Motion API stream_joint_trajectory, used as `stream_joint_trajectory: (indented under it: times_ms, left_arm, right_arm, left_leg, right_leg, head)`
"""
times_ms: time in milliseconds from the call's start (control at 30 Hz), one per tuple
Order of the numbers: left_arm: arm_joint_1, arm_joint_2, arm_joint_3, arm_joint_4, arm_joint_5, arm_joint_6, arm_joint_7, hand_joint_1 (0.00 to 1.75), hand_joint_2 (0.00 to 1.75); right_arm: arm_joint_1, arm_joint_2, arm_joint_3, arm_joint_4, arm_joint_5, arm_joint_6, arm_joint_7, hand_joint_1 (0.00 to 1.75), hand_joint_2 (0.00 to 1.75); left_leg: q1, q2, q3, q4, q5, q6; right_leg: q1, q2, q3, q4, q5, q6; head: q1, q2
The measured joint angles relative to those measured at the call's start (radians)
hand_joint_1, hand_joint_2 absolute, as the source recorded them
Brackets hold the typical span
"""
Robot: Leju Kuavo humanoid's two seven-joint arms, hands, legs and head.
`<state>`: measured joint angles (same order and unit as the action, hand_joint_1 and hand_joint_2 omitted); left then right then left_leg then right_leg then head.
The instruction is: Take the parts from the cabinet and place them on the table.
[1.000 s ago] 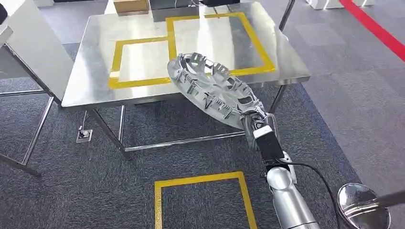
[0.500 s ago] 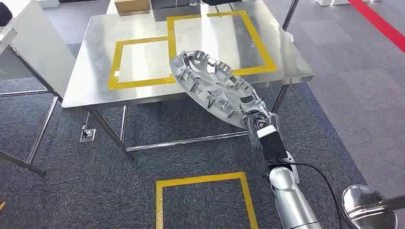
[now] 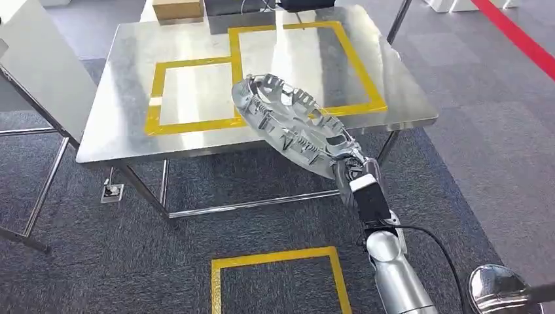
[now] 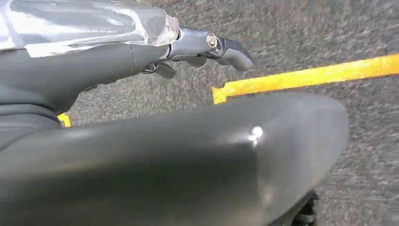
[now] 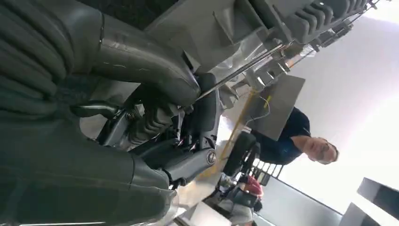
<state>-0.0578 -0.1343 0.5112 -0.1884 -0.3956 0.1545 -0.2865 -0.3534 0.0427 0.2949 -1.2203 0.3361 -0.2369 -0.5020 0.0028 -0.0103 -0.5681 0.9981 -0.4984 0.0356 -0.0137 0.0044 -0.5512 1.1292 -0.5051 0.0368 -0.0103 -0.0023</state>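
Note:
A silver wheel cover (image 3: 291,121) with ribbed spokes hangs tilted over the front edge of the steel table (image 3: 124,118). My right hand (image 3: 350,167) grips it at its near rim, the arm reaching up from the lower right. In the right wrist view the right hand (image 5: 155,117) has its dark fingers closed around the wheel cover (image 5: 263,28) and its wire ring. My left hand (image 4: 202,44) hangs above the carpet with fingers stretched out, holding nothing.
Two yellow tape squares mark the table top, a smaller one at the left (image 3: 157,91) and a larger one at the right (image 3: 357,62). A cardboard box (image 3: 178,8) sits at the far edge. A white panel (image 3: 39,59) stands left. A person (image 5: 301,139) is beyond.
The whole picture has shifted as the camera moved nearer the table. The wheel cover stays in my right hand and now reaches a little further over the table's front edge.

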Motion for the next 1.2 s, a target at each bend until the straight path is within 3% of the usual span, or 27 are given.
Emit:
stream_joint_trajectory:
  times_ms: [33,100,167,200,233,267,300,333,367,400,467,533,567,633,667,700,733,767,800,833,933,1000,1033,1100,1133,1167,1200]
  left_arm:
    - [-0.001,0.000,0.000,0.000,-0.001,0.000,0.000,0.00,0.00]
    - [0.002,0.000,0.000,0.000,-0.002,-0.001,0.000,0.00,0.00]
    - [0.004,-0.001,0.000,0.000,-0.003,-0.002,0.000,0.00,0.00]
    - [0.005,-0.001,0.000,0.000,-0.004,-0.004,0.001,0.00,0.00]
    - [0.006,-0.003,0.000,0.000,-0.004,-0.005,0.001,0.00,0.00]
    - [0.006,-0.003,0.000,0.000,-0.004,-0.005,0.001,0.00,0.00]
    - [0.011,-0.003,0.000,0.004,-0.004,-0.005,0.002,0.00,0.00]
    - [0.012,-0.003,0.000,0.005,-0.005,-0.005,0.002,0.00,0.00]
    - [0.006,-0.003,0.000,0.004,-0.006,-0.004,0.004,0.00,0.00]
    - [0.007,-0.003,0.000,0.003,-0.007,-0.002,0.005,0.00,0.00]
    - [0.002,-0.001,-0.001,0.001,-0.011,-0.001,0.005,0.00,0.00]
    - [-0.003,-0.003,-0.001,0.002,-0.013,0.000,0.004,0.00,0.00]
    - [-0.004,-0.003,-0.002,0.002,-0.017,0.002,0.005,0.00,0.00]
    - [0.000,-0.003,-0.002,0.002,-0.020,0.007,0.008,0.00,0.00]
    - [0.000,-0.003,-0.002,0.002,-0.020,0.011,0.011,0.00,0.00]
    - [0.000,-0.003,-0.002,0.002,-0.020,0.014,0.014,0.00,0.00]
    - [0.000,-0.003,-0.002,0.002,-0.020,0.016,0.019,0.00,0.00]
    - [0.001,-0.003,-0.001,0.002,-0.020,0.019,0.020,0.00,0.00]
    - [0.003,-0.003,-0.001,0.002,-0.019,0.022,0.021,0.00,0.00]
    - [0.004,-0.002,0.000,0.004,-0.019,0.023,0.021,0.00,0.00]
    - [0.003,-0.002,0.000,0.003,-0.019,0.020,0.017,0.00,0.00]
    - [0.002,-0.001,0.000,0.002,-0.019,0.018,0.011,0.00,0.00]
    - [0.000,-0.001,0.000,0.001,-0.019,0.018,0.009,0.00,0.00]
    - [-0.002,-0.002,0.000,0.001,-0.019,0.016,0.008,0.00,0.00]
    - [-0.001,-0.002,0.000,0.001,-0.019,0.013,0.008,0.00,0.00]
    - [0.001,-0.002,0.000,0.002,-0.019,0.013,0.008,0.00,0.00]
    - [0.003,-0.002,0.000,0.002,-0.019,0.011,0.008,0.00,0.00]
  right_arm:
    - [0.000,0.000,0.000,0.000,0.004,0.000,-0.001,1.75,1.75]
    - [0.002,0.000,0.001,0.000,0.015,-0.006,0.000,1.75,1.75]
    - [0.009,-0.001,0.001,-0.003,0.024,-0.009,0.002,1.75,1.75]
    - [0.016,-0.001,0.001,-0.006,0.026,-0.012,0.004,1.75,1.75]
    - [0.022,-0.002,0.001,-0.010,0.027,-0.015,0.009,1.75,1.75]
    - [0.027,-0.002,0.001,-0.014,0.028,-0.016,0.011,1.75,1.75]
    - [0.034,-0.005,0.002,-0.015,0.029,-0.016,0.013,1.75,1.75]
    - [0.036,-0.005,0.002,-0.018,0.029,-0.019,0.014,1.75,1.75]
    - [0.039,-0.004,0.003,-0.022,0.033,-0.019,0.018,1.75,1.75]
    - [0.040,-0.003,0.003,-0.039,0.037,-0.021,0.018,1.75,1.75]
    - [0.040,0.000,0.003,-0.049,0.041,-0.021,0.019,1.75,1.75]
    - [0.046,-0.002,0.001,-0.050,0.040,-0.025,0.019,1.75,1.75]
    - [0.049,-0.003,0.000,-0.050,0.041,-0.024,0.019,1.75,1.75]
    - [0.057,-0.002,-0.001,-0.050,0.048,-0.024,0.022,1.75,1.75]
    - [0.058,-0.002,-0.001,-0.050,0.051,-0.022,0.025,1.75,1.75]
    - [0.058,-0.002,-0.002,-0.050,0.055,-0.016,0.030,1.75,1.75]
    - [0.058,0.001,-0.002,-0.050,0.057,-0.013,0.034,1.75,1.75]
    - [0.056,0.004,-0.002,-0.050,0.059,-0.008,0.036,1.75,1.75]
    - [0.057,0.008,-0.001,-0.050,0.059,-0.005,0.037,1.75,1.75]
    - [0.057,0.010,-0.001,-0.050,0.059,-0.005,0.037,1.75,1.75]
    - [0.055,0.012,-0.001,-0.061,0.060,-0.005,0.037,1.75,1.75]
    - [0.061,0.014,-0.001,-0.072,0.060,-0.005,0.038,1.75,1.75]
    - [0.062,0.015,0.000,-0.077,0.060,-0.005,0.038,1.75,1.75]
    - [0.065,0.014,0.000,-0.081,0.060,-0.005,0.038,1.75,1.75]
    - [0.069,0.014,-0.001,-0.084,0.059,-0.005,0.038,1.75,1.75]
    - [0.073,0.014,-0.001,-0.084,0.059,-0.005,0.038,1.75,1.75]
    - [0.078,0.014,0.000,-0.084,0.060,-0.005,0.038,1.75,1.75]
  left_leg:
    - [0.000,-0.002,0.011,0.000,-0.012,0.005]
    - [0.000,-0.009,0.039,0.000,-0.039,0.008]
    - [0.002,-0.023,0.077,0.000,-0.069,0.006]
    - [0.003,-0.025,0.101,0.000,-0.085,0.004]
    - [0.004,-0.032,0.128,0.000,-0.107,0.002]
    - [0.005,-0.035,0.150,0.000,-0.127,-0.002]
    - [0.004,-0.036,0.151,-0.003,-0.146,-0.007]
    - [0.000,-0.041,0.178,0.001,-0.163,-0.014]
    - [0.002,-0.040,0.170,-0.016,-0.172,-0.024]
    - [0.004,-0.036,0.201,-0.030,-0.168,-0.031]
    - [0.001,-0.032,0.212,-0.019,-0.147,-0.039]
    - [0.002,-0.002,0.134,0.119,-0.114,-0.046]
    - [0.002,0.002,0.083,0.186,-0.133,-0.050]
    - [0.002,0.002,0.004,0.244,-0.246,-0.055]
    - [0.002,0.003,-0.023,0.234,-0.280,-0.055]
    - [0.002,0.003,-0.038,0.204,-0.270,-0.054]
    - [0.002,0.003,-0.043,0.151,-0.223,-0.052]
    - [0.001,0.003,-0.043,0.078,-0.131,-0.047]
    - [-0.002,0.004,-0.045,0.012,-0.008,-0.038]
    - [-0.006,0.004,-0.050,0.015,0.026,-0.033]
    - [-0.013,-0.002,-0.036,0.009,0.022,-0.022]
    - [-0.002,-0.002,-0.016,-0.014,0.025,-0.015]
    - [0.000,-0.001,-0.009,-0.017,0.020,-0.008]
    - [0.000,-0.001,-0.001,-0.017,0.009,0.001]
    - [0.000,-0.001,0.005,-0.017,0.000,0.002]
    - [0.000,-0.002,0.015,-0.017,-0.007,0.002]
    - [0.001,-0.003,0.030,-0.017,-0.017,0.001]
  right_leg:
    - [-0.001,0.000,-0.057,0.080,-0.004,0.002]
    - [-0.001,0.000,-0.157,0.188,-0.074,0.009]
    - [-0.002,-0.001,-0.208,0.189,-0.141,0.014]
    - [-0.002,-0.001,-0.213,0.146,-0.146,0.014]
    - [-0.002,-0.001,-0.211,0.079,-0.124,0.009]
    - [-0.002,-0.003,-0.209,0.009,-0.048,0.006]
    - [-0.001,-0.008,-0.214,-0.058,0.118,0.001]
    - [0.005,-0.009,-0.216,-0.068,0.158,-0.005]
    - [0.010,-0.005,-0.202,-0.061,0.139,-0.013]
    - [0.011,-0.001,-0.198,-0.067,0.132,-0.024]
    - [0.002,0.000,-0.159,-0.083,0.113,-0.039]
    - [0.001,-0.002,-0.119,-0.099,0.094,-0.049]
    - [0.001,-0.001,-0.103,-0.106,0.084,-0.049]
    - [0.001,0.001,-0.064,-0.118,0.059,-0.051]
    - [0.001,0.003,-0.045,-0.120,0.045,-0.050]
    - [0.001,0.004,-0.030,-0.120,0.033,-0.050]
    - [0.001,0.006,-0.014,-0.120,0.022,-0.049]
    - [0.002,0.007,0.001,-0.120,0.009,-0.047]
    - [0.003,0.007,0.010,-0.121,-0.002,-0.045]
    - [0.005,0.009,0.022,-0.120,-0.010,-0.038]
    - [0.001,0.009,0.025,-0.131,-0.020,-0.021]
    - [0.003,0.006,0.025,-0.122,-0.036,-0.012]
    - [0.003,0.005,-0.003,-0.069,-0.054,-0.006]
    - [0.000,0.005,-0.105,0.100,-0.111,0.003]
    - [0.000,0.005,-0.152,0.173,-0.124,0.006]
    - [0.000,0.004,-0.181,0.204,-0.112,0.007]
    - [-0.001,0.004,-0.181,0.181,-0.074,0.007]
  head:
    - [0.002,0.000]
    - [0.003,0.000]
    - [0.002,0.000]
    - [0.004,0.000]
    - [0.004,0.000]
    - [0.007,0.000]
    - [0.012,0.000]
    - [0.008,0.000]
    - [0.009,0.000]
    - [0.008,0.000]
    - [0.007,0.000]
    - [0.000,0.000]
    - [0.001,0.000]
    - [0.000,0.000]
    - [0.001,0.000]
    - [0.000,0.000]
    - [0.000,0.000]
    - [0.000,0.000]
    - [-0.003,0.000]
    - [0.002,0.000]
    - [-0.002,0.000]
    - [0.000,0.000]
    - [0.002,0.000]
    - [0.002,0.000]
    - [0.001,0.000]
    - [0.003,0.000]
    - [0.002,0.000]
